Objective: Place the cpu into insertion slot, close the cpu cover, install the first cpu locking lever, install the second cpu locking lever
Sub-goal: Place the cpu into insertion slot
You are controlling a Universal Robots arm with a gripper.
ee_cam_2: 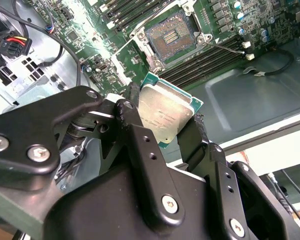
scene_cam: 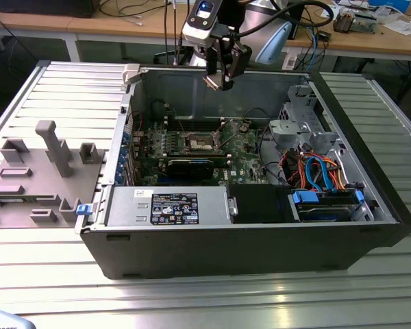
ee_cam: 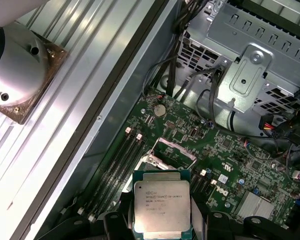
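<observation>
The cpu [ee_cam_2: 166,114], a flat square chip with a silver-grey top and a green edge, sits pinched by two opposite edges in the black pincer [ee_cam_2: 164,122], as both wrist views show. It hangs in the air above the open computer case [scene_cam: 260,240], well clear of the green motherboard [scene_cam: 241,156] that lies flat inside. Below it the insertion slot [ee_cam_2: 170,36] lies uncovered, its square field of contacts bare inside a silver frame, with nothing seated in it. Rows of long black memory slots [ee_cam_2: 210,56] flank the slot on either side, and a round coin battery [ee_cam: 160,110] sits further along the board. In the exterior view the pincer hovers near the case's far wall, high above the slot. The case rests on a ribbed metal desk [scene_cam: 192,301], with a grey moulded fixture [scene_cam: 48,171] beside it on the exterior view's left.
</observation>
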